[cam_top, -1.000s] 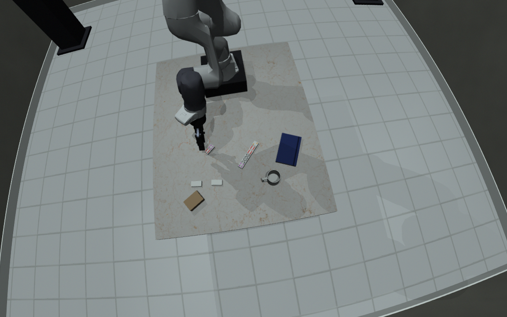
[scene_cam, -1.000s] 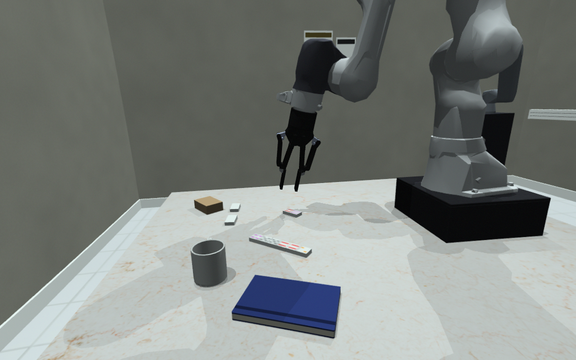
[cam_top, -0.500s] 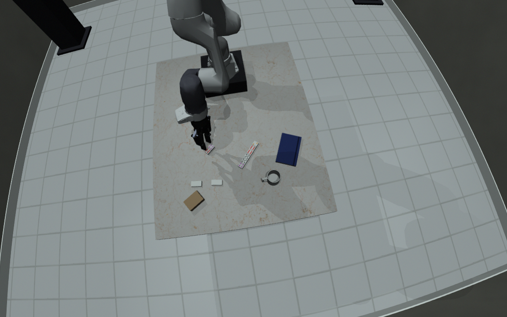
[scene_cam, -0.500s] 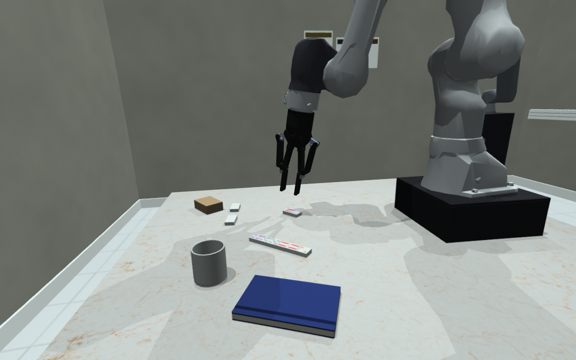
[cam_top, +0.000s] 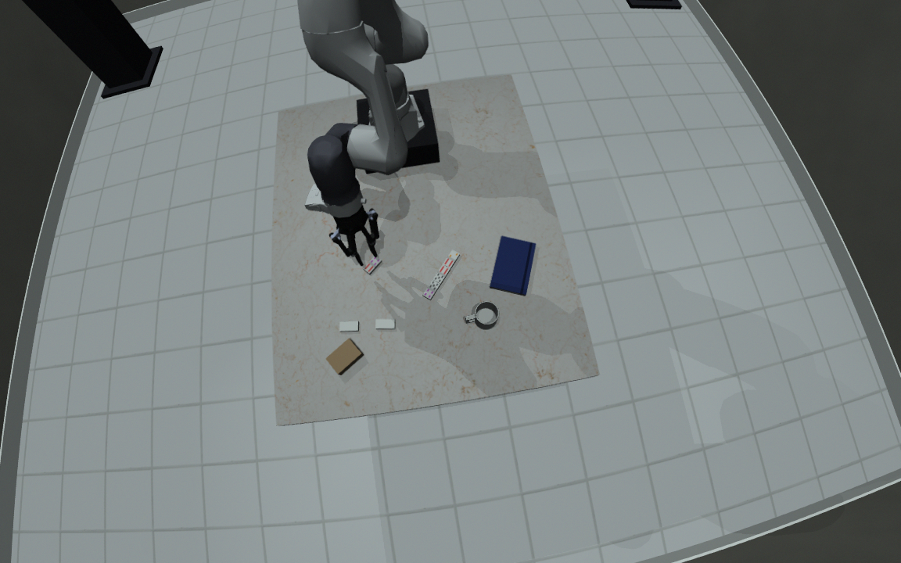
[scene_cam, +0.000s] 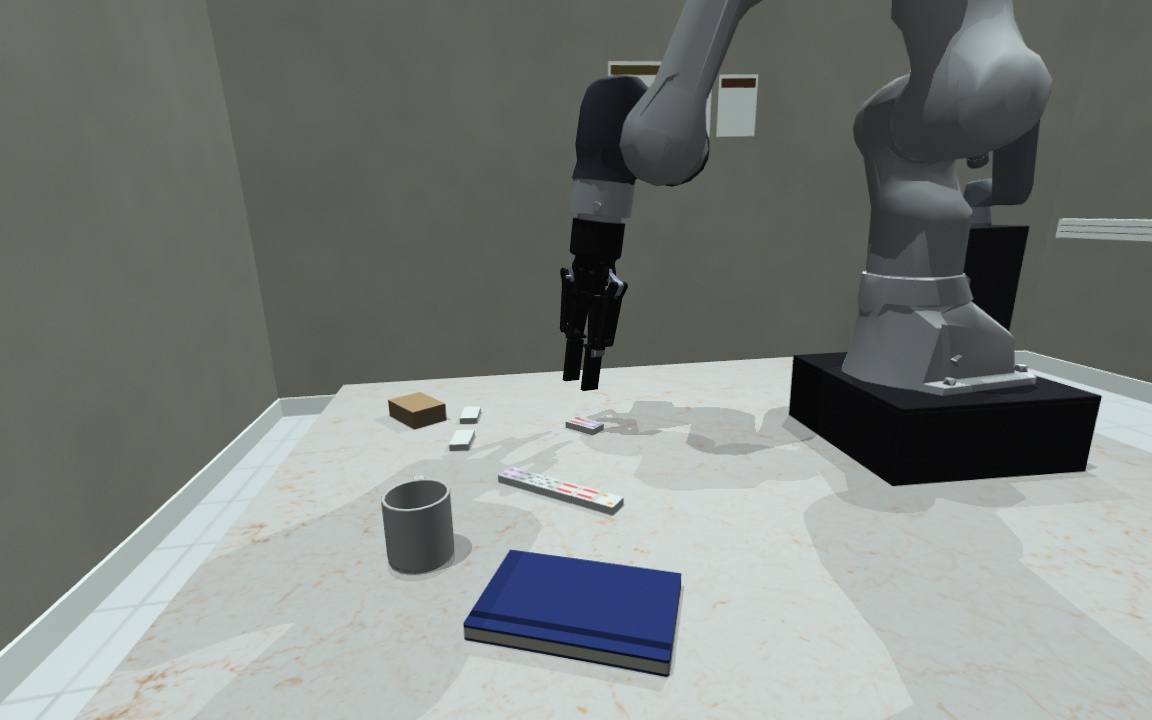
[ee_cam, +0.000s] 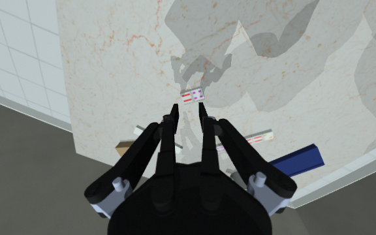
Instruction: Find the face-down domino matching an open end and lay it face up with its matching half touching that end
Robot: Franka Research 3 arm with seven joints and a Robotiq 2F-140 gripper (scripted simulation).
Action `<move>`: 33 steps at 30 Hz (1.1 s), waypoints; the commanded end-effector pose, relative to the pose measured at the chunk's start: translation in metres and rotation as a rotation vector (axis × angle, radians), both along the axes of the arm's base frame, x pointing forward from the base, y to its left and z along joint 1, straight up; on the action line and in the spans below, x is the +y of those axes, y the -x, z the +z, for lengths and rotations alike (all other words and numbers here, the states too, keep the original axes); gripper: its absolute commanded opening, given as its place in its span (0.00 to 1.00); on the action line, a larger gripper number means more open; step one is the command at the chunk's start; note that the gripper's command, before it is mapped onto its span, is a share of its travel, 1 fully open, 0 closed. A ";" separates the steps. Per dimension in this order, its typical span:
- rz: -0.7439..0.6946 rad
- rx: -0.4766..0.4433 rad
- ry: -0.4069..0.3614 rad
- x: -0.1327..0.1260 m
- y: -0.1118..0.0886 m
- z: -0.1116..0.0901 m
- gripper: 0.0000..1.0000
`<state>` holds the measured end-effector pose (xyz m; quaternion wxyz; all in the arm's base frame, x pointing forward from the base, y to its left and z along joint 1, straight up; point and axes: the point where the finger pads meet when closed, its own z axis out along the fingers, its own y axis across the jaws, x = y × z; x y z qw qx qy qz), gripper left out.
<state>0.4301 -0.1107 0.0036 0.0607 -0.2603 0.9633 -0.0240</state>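
Note:
A loose face-up domino [cam_top: 372,265] with a red half and a purple half lies flat on the marble table; it also shows in the side view [scene_cam: 584,425] and in the wrist view [ee_cam: 192,96]. My gripper [scene_cam: 582,379] [ee_cam: 188,109] hangs well above it, fingers pointing down, a narrow gap between them and nothing in it. The line of dominoes [cam_top: 440,274] lies to the right, a purple half at its near end and an orange half at its far end [scene_cam: 560,489]. Two white face-down dominoes [cam_top: 349,325] [cam_top: 384,323] lie side by side further forward.
A brown block [cam_top: 344,356] sits just beyond the face-down dominoes. A grey mug [cam_top: 485,314] and a blue book [cam_top: 512,265] stand to the right of the line. The arm's black base [scene_cam: 938,411] is at the back of the table.

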 end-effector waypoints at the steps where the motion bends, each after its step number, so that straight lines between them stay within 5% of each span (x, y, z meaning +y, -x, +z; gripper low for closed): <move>1: -0.278 0.022 -0.021 0.000 0.002 -0.001 0.34; 19: -0.843 0.043 -0.125 0.000 0.002 -0.001 0.34; 33: -1.159 0.077 -0.134 0.000 0.002 -0.008 0.34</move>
